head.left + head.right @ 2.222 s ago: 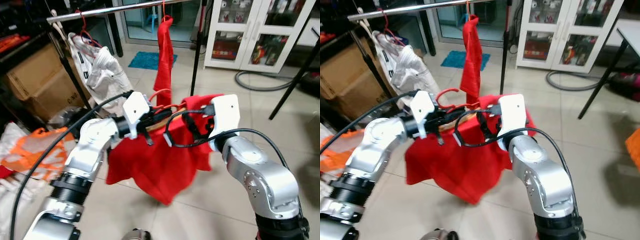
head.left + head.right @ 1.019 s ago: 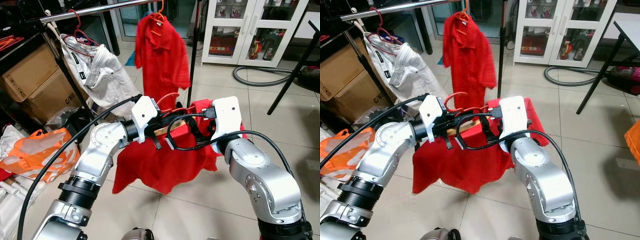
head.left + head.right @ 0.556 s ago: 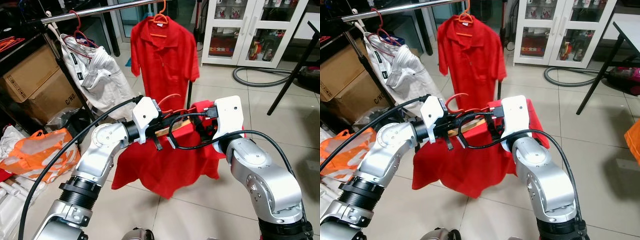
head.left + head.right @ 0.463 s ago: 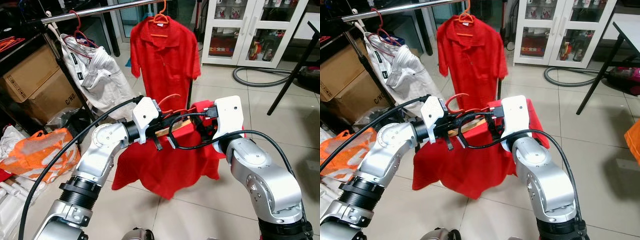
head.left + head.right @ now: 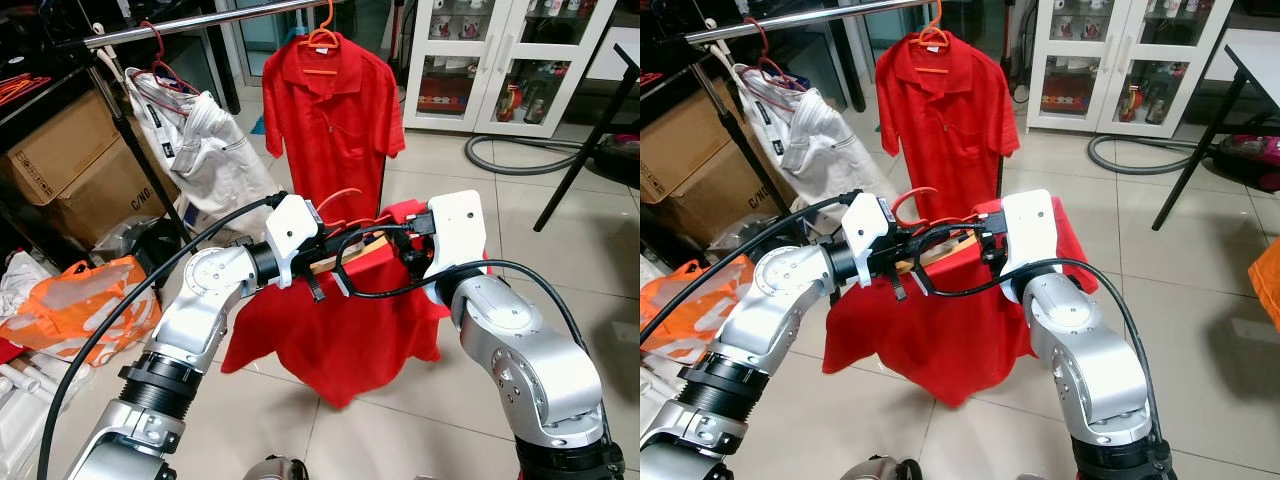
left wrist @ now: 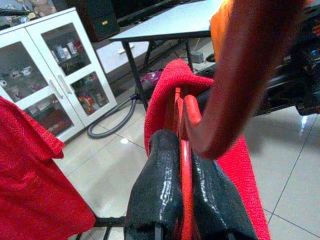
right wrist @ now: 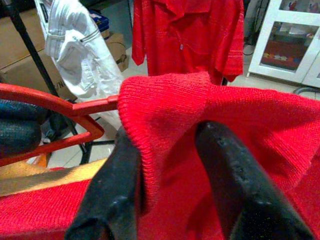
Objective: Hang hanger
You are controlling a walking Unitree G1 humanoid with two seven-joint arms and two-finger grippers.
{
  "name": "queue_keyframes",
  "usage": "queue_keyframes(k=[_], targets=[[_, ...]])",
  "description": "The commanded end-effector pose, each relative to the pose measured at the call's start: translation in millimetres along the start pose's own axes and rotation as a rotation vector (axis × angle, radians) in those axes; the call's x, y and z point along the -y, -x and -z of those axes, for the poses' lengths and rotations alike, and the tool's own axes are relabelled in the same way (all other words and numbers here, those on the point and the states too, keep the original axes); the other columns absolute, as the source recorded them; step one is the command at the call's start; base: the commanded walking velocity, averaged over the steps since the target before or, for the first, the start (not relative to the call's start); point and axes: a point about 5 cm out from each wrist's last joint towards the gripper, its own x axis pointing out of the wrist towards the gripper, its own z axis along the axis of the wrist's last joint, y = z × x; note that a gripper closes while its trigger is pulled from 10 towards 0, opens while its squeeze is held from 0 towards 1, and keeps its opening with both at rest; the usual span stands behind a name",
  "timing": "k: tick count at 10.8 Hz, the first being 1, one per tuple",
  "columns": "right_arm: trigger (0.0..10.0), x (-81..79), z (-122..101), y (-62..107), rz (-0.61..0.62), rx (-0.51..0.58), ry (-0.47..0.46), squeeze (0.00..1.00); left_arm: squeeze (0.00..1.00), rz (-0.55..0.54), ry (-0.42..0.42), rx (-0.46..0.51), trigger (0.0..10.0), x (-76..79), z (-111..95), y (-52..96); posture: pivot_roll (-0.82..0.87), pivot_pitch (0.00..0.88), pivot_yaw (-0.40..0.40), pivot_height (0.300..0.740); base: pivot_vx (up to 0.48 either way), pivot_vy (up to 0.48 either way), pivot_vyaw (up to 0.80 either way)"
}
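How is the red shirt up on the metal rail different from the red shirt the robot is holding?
The red polo shirt on the rail hangs flat and spread from an orange hanger hooked over the silver rail. The red shirt the robot holds droops bunched and crooked, lower down, near the floor. Its red hanger is pinched by the left gripper, hooked on nothing; the right gripper pinches its cloth. Both are red, on hangers.

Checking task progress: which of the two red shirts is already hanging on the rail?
The red polo shirt farther back, on an orange hanger over the rail. The other red shirt is held between both grippers.
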Motion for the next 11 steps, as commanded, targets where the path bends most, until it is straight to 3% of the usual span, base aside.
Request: queue_keyframes(k=[1, 4, 6, 9, 11], targets=[[0.0, 4.1, -4.3, 0.2, 0.021, 0.022, 0.000, 0.00, 0.00, -0.014, -0.027, -0.002, 10.0, -3.4, -1.5, 3.7, -0.11, 0.036, 0.114, 0.740, 0.000, 0.000, 0.00], [0.0, 5.3, -4.4, 0.8, 0.022, 0.024, 0.001, 0.00, 0.00, -0.022, -0.039, -0.040, 10.0, -7.3, 3.6, 7.9, -0.11, 0.035, 0.115, 0.740, 0.000, 0.000, 0.00], [0.0, 13.1, -7.5, 1.3, 0.037, 0.035, 0.002, 0.00, 0.00, -0.035, -0.051, -0.101, 10.0, -13.9, 11.7, 19.9, -0.11, 0.035, 0.113, 0.740, 0.000, 0.000, 0.00], [0.0, 38.0, -19.8, -5.0, 0.085, 0.069, 0.000, 0.00, 0.00, -0.012, -0.065, -0.140, 10.0, -16.0, 17.1, 35.5, -0.10, 0.037, 0.110, 0.740, 0.000, 0.000, 0.00], [0.0, 62.2, -28.1, -12.7, 0.125, 0.078, 0.050, 0.00, 0.00, 0.092, -0.121, -0.132, 10.0, -4.9, 8.2, 47.8, -0.10, 0.036, 0.108, 0.740, 0.000, 0.000, 0.00]])
